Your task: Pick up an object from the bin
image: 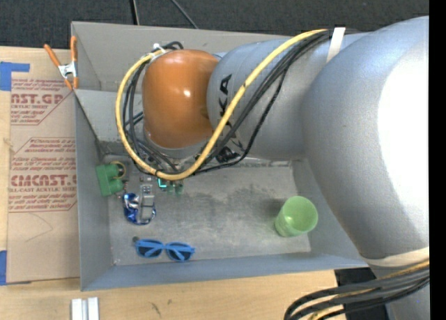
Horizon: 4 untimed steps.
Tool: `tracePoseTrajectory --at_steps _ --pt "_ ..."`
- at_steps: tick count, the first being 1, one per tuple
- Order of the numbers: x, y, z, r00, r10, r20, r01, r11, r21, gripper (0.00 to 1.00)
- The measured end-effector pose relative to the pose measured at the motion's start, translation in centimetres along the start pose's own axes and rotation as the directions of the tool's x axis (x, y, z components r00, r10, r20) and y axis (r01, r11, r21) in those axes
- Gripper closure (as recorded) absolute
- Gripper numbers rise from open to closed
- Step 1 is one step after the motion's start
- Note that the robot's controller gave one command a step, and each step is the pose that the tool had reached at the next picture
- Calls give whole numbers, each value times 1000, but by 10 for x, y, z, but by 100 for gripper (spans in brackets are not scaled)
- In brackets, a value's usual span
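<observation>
My gripper (147, 197) comes down at the left of the bin, just under the arm's wrist. It is right over a small blue and silver thing (132, 210) lying on the bin floor, and seems to touch it. A green blocky thing (108, 178) with a round hole sits just to the left, against the bin's left wall. A pair of blue sunglasses (164, 249) lies nearer the front wall, below the gripper.
A light green cup (295, 215) lies on its side at the right of the bin floor. The arm and its orange cover, ringed by yellow and black cables, hide the back half of the bin.
</observation>
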State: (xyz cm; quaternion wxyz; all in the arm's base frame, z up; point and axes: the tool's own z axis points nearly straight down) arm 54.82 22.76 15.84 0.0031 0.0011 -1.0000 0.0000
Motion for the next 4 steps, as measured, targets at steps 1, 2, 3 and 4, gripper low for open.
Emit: tracePoseTrajectory --at_steps 1,2,3,4 --pt "38 -25 82 973 232 3 -232 973 -1 0" --pt "37 -24 80 973 231 5 -231 973 -4 100" --pt "27 -17 -40 973 229 14 -229 973 -8 100" --pt "16 -14 -95 966 259 12 -258 966 -7 100"
